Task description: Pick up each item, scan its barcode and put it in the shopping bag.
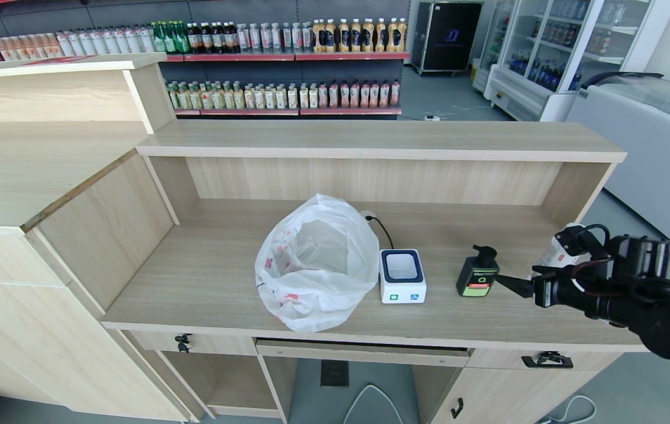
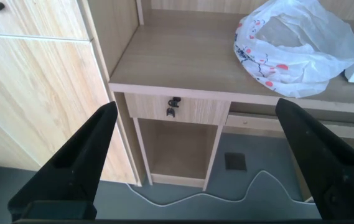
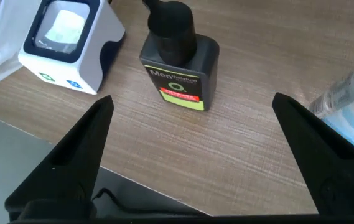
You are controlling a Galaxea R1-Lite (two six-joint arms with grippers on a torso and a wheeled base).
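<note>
1. The right gripper (image 1: 511, 284) stood with its jaws spread wide and nothing between them, low over the light wooden counter (image 1: 223, 277).
2. The dark pump bottle with a green and red label (image 3: 178, 59) stood upright just ahead of those jaws, in line with the gap but not inside it.
3. The white box-shaped barcode scanner with a dark-rimmed window (image 1: 403, 275) sat beyond the bottle, on the robot's left of the jaw line, near the bottle but apart from it.
4. A pale bottle with a white printed label (image 3: 351, 102) lay close beside one finger, outside the gap.
5. The left gripper (image 2: 196, 104) also stood wide open and empty, off the counter's front edge.
6. The white crinkled plastic shopping bag with red print (image 2: 295, 43) sat mouth-open on the counter, ahead of the left jaws and touching the scanner's side.
</note>
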